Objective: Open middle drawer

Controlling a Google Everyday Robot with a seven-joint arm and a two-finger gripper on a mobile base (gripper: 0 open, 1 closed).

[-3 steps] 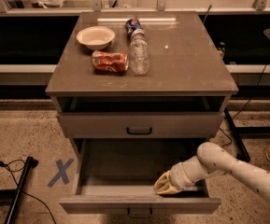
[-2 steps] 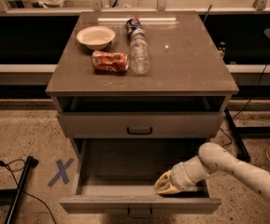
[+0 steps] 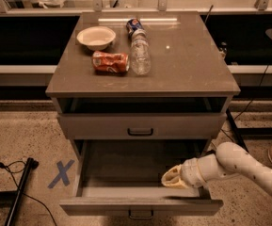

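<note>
The middle drawer (image 3: 98,206) is pulled well out from the cabinet, its grey front lying far forward of the tabletop's (image 3: 192,65) front edge and its bare floor open to view; its small black pull (image 3: 140,214) sits at the centre of the front, just above the bottom of the view. Above it, the uppermost drawer (image 3: 93,125) stands only slightly out from under the front edge, with a dark gap showing behind its front.

The gripper (image 3: 169,179) is down inside the middle drawer, below the front right corner of the tabletop, close behind the drawer's front and near its right wall; the white arm (image 3: 239,166) reaches in over that wall from the right; whether the gripper is clenched or released cannot be told from here, and it is rising, well clear of the drawer floor.

On the tabletop, a pale bowl (image 3: 96,36) sits towards the rear left corner; a red can (image 3: 110,62) lies on its side just in front of it; a clear plastic bottle (image 3: 140,55) lies touching the can's right end, pointing towards the rear edge; a blue can (image 3: 134,25) lies at the bottle's far end, near the rear edge. A blue X (image 3: 61,173) is marked on the floor left of the open drawer.
</note>
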